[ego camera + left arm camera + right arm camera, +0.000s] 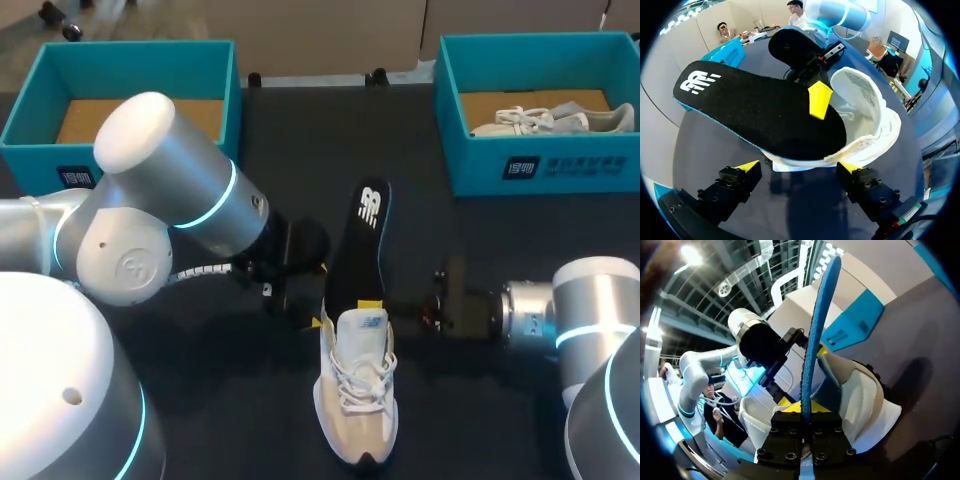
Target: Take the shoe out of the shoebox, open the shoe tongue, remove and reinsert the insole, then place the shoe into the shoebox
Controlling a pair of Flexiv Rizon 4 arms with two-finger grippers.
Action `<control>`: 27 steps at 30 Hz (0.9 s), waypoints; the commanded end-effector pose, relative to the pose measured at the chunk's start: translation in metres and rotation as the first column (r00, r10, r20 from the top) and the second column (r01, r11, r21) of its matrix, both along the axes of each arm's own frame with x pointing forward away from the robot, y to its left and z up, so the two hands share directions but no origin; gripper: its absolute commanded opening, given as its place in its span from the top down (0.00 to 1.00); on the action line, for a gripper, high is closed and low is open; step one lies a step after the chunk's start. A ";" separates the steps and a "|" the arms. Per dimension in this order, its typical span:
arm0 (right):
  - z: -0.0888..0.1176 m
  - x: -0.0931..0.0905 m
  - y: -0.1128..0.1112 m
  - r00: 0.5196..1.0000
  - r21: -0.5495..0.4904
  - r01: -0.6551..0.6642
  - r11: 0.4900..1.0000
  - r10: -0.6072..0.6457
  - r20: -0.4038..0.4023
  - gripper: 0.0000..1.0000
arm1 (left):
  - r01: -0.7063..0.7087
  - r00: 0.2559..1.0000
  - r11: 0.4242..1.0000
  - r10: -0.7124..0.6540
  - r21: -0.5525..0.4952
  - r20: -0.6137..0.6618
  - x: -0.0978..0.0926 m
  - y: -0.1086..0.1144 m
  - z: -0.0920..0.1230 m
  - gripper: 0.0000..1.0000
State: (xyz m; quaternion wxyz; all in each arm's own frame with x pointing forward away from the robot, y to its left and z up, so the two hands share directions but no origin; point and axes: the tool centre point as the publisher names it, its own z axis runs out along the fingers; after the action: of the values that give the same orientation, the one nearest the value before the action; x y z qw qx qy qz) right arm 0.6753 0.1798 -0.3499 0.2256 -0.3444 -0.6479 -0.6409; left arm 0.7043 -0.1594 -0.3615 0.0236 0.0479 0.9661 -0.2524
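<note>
Black insole [358, 250] slants up out of the white shoe [357, 410], its near end lying across the shoe's opening and its logo end pointing to the far side of the dark surface [480, 230]; how far the near end sits inside the shoe I cannot tell. The shoe stands upright near the front edge, midway between the arms, laces up and toe toward the camera. The right gripper [802, 406] is clamped on the insole, which rises edge-on between its two fingers just above the shoe's collar; in the left wrist view one of its yellow tips presses on the insole's upper face. The left gripper [799, 167] stands spread wide at the shoe's heel, the heel between its fingers; one fingertip [747, 165] is clearly apart from the shoe and the other lies close against the collar. The left arm [170, 190] comes in low, its dark wrist just beside the insole, and its big elbow covers part of the left box [130, 55], which shows a bare cardboard floor. The right arm [560, 320] lies level from the other side. The right box [600, 165], well apart at the far corner, holds a second shoe [550, 120] on its side.
</note>
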 end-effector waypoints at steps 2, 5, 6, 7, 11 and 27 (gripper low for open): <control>-0.003 -0.003 0.003 1.000 0.008 -0.010 1.000 0.010 -0.003 1.00 | 0.000 1.000 1.000 0.000 -0.002 0.001 0.000 0.000 -0.001 0.00; 0.001 0.000 0.004 1.000 0.012 -0.021 1.000 0.021 0.005 1.00 | 0.000 1.000 1.000 0.000 -0.002 0.001 0.000 0.000 -0.001 0.00; 0.002 0.000 0.004 1.000 0.013 -0.025 1.000 0.025 0.007 0.97 | 0.000 1.000 1.000 0.000 -0.002 0.001 0.000 0.000 -0.001 0.00; 0.004 0.001 0.004 1.000 0.011 -0.027 1.000 0.027 0.010 0.90 | 0.000 1.000 1.000 0.000 -0.002 0.001 0.000 0.000 -0.001 0.00; 0.009 0.005 0.004 0.999 0.002 -0.034 0.999 0.034 0.018 0.82 | 0.000 1.000 1.000 0.000 -0.002 0.001 0.000 0.000 -0.001 0.00; 0.023 0.010 0.010 0.996 -0.020 -0.074 0.997 0.075 0.046 0.67 | 0.000 1.000 1.000 0.000 -0.002 0.001 0.000 0.000 -0.001 0.00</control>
State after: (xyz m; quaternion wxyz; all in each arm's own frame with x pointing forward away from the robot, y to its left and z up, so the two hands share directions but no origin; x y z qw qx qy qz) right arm 0.6842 0.1880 -0.3299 0.2287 -0.3079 -0.6674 -0.6384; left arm 0.7043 -0.1594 -0.3614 0.0236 0.0478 0.9661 -0.2526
